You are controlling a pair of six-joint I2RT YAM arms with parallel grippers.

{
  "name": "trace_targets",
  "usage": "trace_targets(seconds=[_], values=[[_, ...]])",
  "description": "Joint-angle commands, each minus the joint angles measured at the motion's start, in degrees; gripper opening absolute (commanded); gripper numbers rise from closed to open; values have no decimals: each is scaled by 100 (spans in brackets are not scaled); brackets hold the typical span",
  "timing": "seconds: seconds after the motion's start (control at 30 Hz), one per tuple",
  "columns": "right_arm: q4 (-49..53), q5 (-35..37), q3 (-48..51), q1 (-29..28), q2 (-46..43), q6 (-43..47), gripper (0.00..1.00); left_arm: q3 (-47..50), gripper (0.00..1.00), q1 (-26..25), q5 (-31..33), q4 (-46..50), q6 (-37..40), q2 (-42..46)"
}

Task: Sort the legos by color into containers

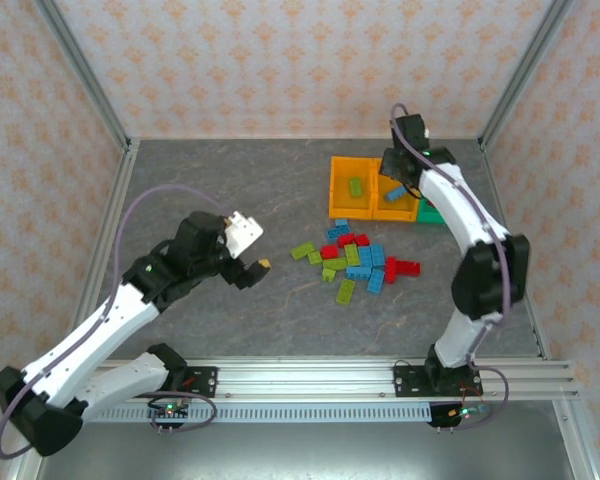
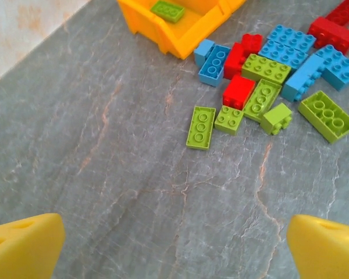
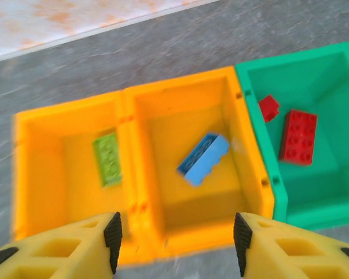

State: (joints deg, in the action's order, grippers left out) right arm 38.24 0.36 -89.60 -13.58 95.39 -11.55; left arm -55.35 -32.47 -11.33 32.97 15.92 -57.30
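Observation:
A pile of lime green, light blue and red legos lies mid-table, also seen in the left wrist view. Three bins stand in a row behind it: a left orange bin holding one green brick, a middle orange bin with a light blue brick tilted inside, and a green bin holding two red bricks. My right gripper hovers open above the middle orange bin. My left gripper is open and empty over bare table left of the pile.
The grey marbled table is fenced by metal posts and patterned walls. An aluminium rail runs along the near edge. The right arm arches over the table's right side beside the pile.

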Motion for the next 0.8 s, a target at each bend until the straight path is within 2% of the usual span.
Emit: trace_targets(seconds=[0.0,0.1,0.23,0.33,0.47,0.77], values=[[457,-1096,794,-191,-1117,-314,59,-913,93,35,190,407,-1822,-765],[461,-1413,1738,-445,-2149,-556,64,-1181,88,14,45,390,-2222,-1575],[685,-1461,2607,-608,-3282,-827,68,-1554,84,-1,199,547,-1742,-2732],[881,-1298,2913,-602,-3804,-879,71,-2068,80,-23,131,759,-1438,-3737],[1095,-1092,2918,-610,-4067,-888,72,-2796,76,-101,78,1147,-1072,-4876],[1190,-1048,2871,-610,-4153,-962,72,-3577,72,-181,-350,1596,-555,-6157]])
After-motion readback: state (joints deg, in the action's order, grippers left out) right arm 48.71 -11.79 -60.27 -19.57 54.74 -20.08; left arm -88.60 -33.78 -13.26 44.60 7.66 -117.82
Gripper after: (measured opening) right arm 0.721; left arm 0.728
